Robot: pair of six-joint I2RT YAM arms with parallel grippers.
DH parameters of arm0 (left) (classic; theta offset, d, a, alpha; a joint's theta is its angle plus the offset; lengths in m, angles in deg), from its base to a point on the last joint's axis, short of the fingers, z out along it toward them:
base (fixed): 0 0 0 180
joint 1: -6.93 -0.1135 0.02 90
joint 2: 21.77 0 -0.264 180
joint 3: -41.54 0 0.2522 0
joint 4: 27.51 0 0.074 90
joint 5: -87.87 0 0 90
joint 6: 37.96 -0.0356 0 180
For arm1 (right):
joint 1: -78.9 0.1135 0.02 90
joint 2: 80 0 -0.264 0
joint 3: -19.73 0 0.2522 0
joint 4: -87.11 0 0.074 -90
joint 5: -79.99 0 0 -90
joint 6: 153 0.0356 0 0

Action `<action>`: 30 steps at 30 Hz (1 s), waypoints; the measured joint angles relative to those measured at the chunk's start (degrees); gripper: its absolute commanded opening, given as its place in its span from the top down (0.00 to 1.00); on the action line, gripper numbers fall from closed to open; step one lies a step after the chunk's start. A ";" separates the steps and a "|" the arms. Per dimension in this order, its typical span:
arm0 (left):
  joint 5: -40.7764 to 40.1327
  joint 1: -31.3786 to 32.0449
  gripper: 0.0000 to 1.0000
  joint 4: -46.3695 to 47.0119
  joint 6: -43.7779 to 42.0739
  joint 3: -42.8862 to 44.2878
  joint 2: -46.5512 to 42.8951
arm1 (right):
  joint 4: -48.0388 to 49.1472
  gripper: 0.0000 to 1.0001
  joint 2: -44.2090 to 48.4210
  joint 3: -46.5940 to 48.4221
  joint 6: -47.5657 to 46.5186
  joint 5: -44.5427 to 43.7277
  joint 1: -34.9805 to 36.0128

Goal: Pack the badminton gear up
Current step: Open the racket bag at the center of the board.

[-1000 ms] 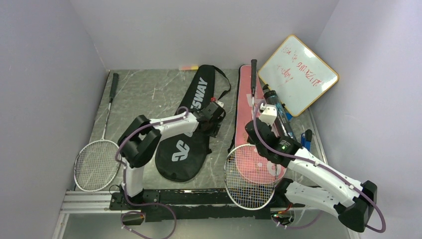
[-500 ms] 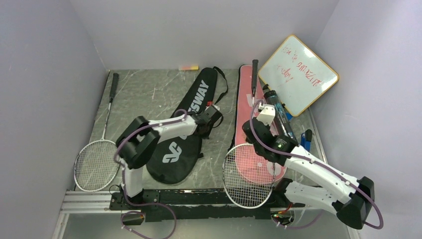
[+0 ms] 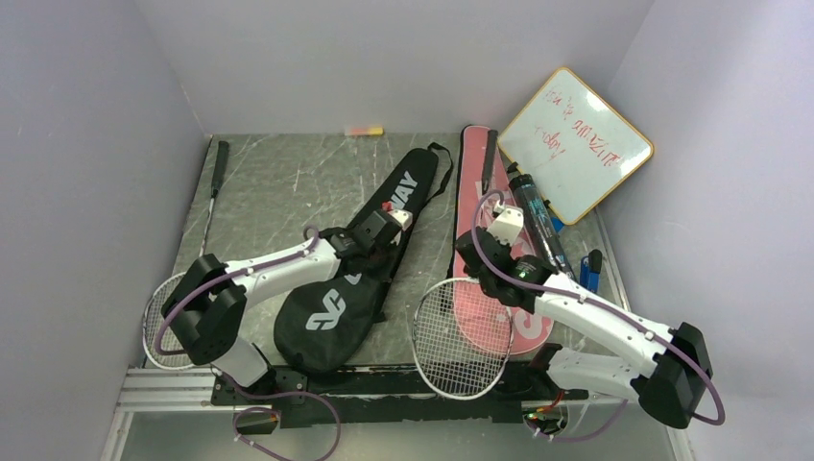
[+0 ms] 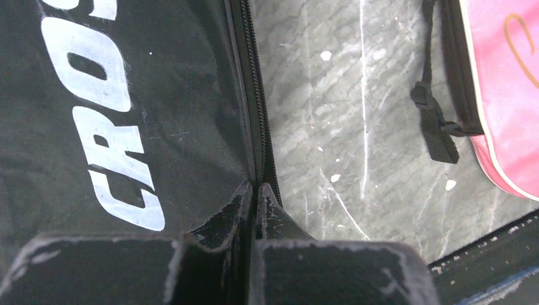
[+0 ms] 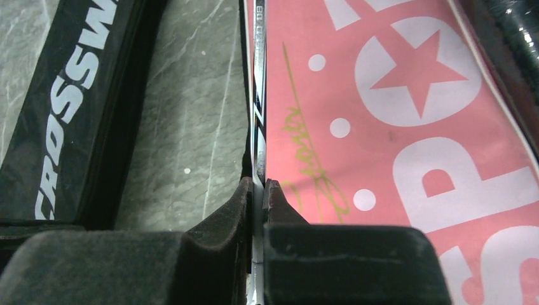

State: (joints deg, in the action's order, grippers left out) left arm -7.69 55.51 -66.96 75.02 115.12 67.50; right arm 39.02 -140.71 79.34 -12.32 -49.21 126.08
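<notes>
Grey marbled table bears black cover, pink cover, white racket; marker at back.

Left arm hides part of the black cover lettering; whiteboard writing seems unreadable.

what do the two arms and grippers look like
The left arm and right arm have white links with bulky black joints; a thin purple cable loops along each. The left gripper and right gripper have dark, scuffed, wedge-shaped fingers.

A robot lab cell: plain pale lilac walls box in a grey marbled tabletop edged by a silver aluminium rail.
</notes>
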 measured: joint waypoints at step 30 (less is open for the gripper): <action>10.36 -6.99 0.95 0.31 -9.66 7.39 4.11 | -1.53 1.00 -22.05 19.34 3.80 -2.56 -3.34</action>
State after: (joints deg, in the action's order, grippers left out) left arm 2.67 48.52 -66.65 65.36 122.50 71.61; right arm 37.49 -162.76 98.68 -8.52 -51.77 122.74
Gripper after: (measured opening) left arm 0.055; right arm 0.051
